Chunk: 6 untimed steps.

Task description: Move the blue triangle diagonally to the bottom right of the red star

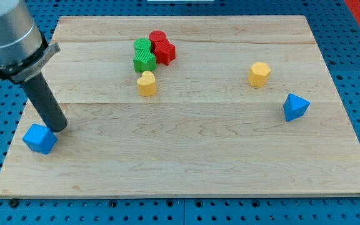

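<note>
Camera view, the only one. The arm's grey upper body (8,34) is cut off by the view's top-left corner, so only its lower housing and the dark rod (45,103) show. My tip (59,127) rests on the wooden board (186,162) at the view's left, just above and to the right of a blue cube-like block (40,139) — touching or a hair apart, can't tell. The end effector is a plain rod with nothing to spread or pinch; it holds nothing.

Hard to read: the cluster near the top centre is packed tight. The red cylinder (157,38) sits behind and is partly hidden by the red star (164,52). The green round block (142,45) is partly covered by the green star-like block (144,60) in front of it; its exact shape is unclear. All four appear to be touching. The board's corners at the view's bottom are in view against the blue pegboard surround (355,75).

Count — eight blocks: two blue, two red, two green, two yellow.
- blue triangle (295,107), at the view's right, well apart from the red star, lower and far to its right
- blue cube-like block by the tip
- yellow heart-like block (147,82), just below the green pair
- yellow hexagon (259,74), up-left of the blue triangle, near it

The tip is well apart from the blue triangle, across the whole board.
</note>
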Tool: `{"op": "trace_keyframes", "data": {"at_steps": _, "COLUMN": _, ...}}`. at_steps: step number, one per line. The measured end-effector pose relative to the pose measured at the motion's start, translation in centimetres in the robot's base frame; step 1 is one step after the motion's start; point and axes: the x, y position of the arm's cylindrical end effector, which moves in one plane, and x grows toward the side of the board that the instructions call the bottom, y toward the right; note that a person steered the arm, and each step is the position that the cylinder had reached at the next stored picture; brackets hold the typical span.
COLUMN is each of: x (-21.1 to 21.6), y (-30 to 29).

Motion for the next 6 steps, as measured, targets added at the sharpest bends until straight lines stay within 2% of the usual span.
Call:
{"op": "trace_keyframes", "data": {"at_steps": 1, "x": -0.1, "y": 8.5}}
{"op": "trace_keyframes", "data": {"at_steps": 2, "x": -1.7, "y": 19.4}}
{"op": "trace_keyframes", "data": {"at_steps": 3, "x": -2.7, "y": 23.0}}
{"op": "trace_keyframes", "data": {"at_steps": 6, "x": -2.7, "y": 22.9}}
